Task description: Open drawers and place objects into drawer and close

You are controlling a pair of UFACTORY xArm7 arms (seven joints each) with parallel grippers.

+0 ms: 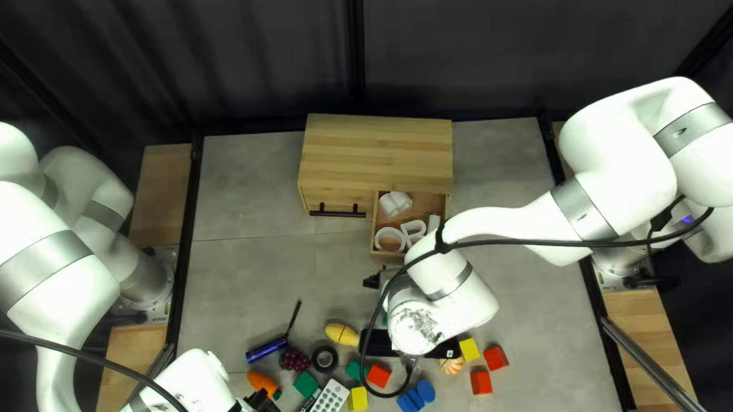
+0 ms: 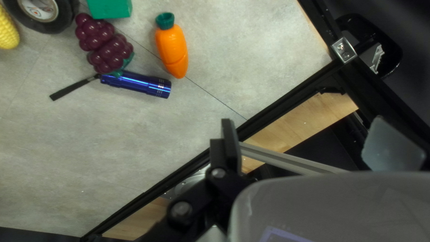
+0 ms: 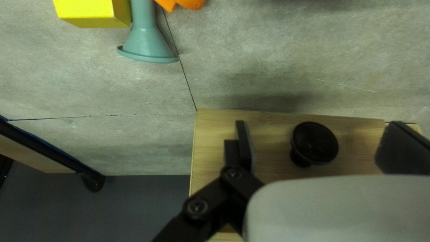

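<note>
Nearest the camera: left arm point(image 1: 47, 286), low at near left; its gripper point(image 2: 309, 134) is wide open, nothing in it, off to the near side of the blue flashlight point(image 2: 142, 84) and toy carrot point(image 2: 172, 50). Right gripper point(image 3: 316, 130): fingers well apart, one each side of the black knob point(image 3: 315, 143), no grip on it. Key relation: knob lies straight ahead, far side of the gripper, its stem running near-far, in line with the reach. Right arm point(image 1: 461, 305) is clearly the nearer one. Knob looks round, glossy, wide cap on a narrower neck. It sits on the front of the drawer point(image 1: 373, 234), pale wood, pulled out toward near from the right half of the cabinet point(image 1: 376, 144). White pieces point(image 1: 394, 203) inside. Left half has a black bar handle point(image 1: 337, 213), front shut. Likely step: closing the loaded drawer; should need a straight push toward far. Off-center push could jam it.
</note>
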